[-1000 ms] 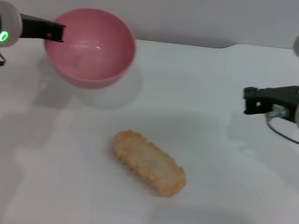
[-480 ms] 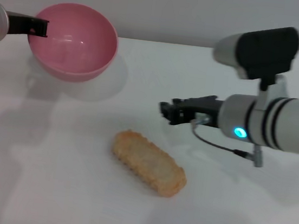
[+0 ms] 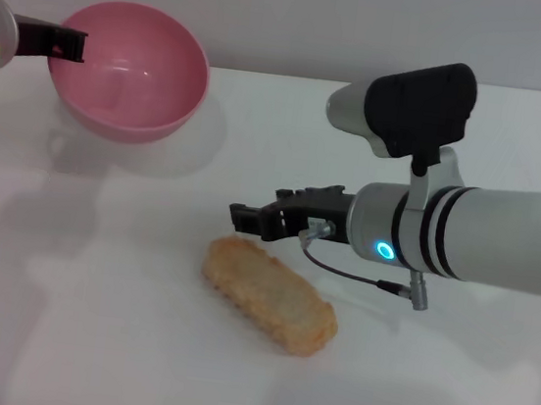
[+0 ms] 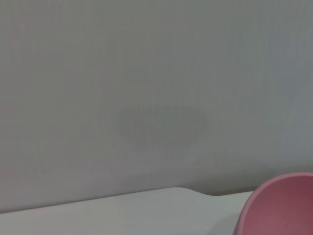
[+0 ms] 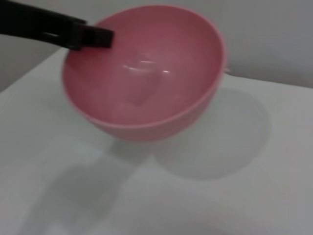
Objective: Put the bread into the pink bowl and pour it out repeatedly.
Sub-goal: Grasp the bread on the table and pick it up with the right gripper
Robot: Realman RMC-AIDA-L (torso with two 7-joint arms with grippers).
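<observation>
left gripper (image 3: 71, 43) pinching pink bowl (image 3: 133, 72) rim, right gripper (image 3: 249, 218) over bread (image 3: 269, 294), spread unclear

A smooth white table (image 3: 115, 342) with soft shadows on it runs back to a plain pale grey wall (image 3: 294, 8).

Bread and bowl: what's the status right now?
Left gripper shut on bowl rim, bowl empty. Right gripper just above bread. Bread flat on table. Nothing blocking.
</observation>
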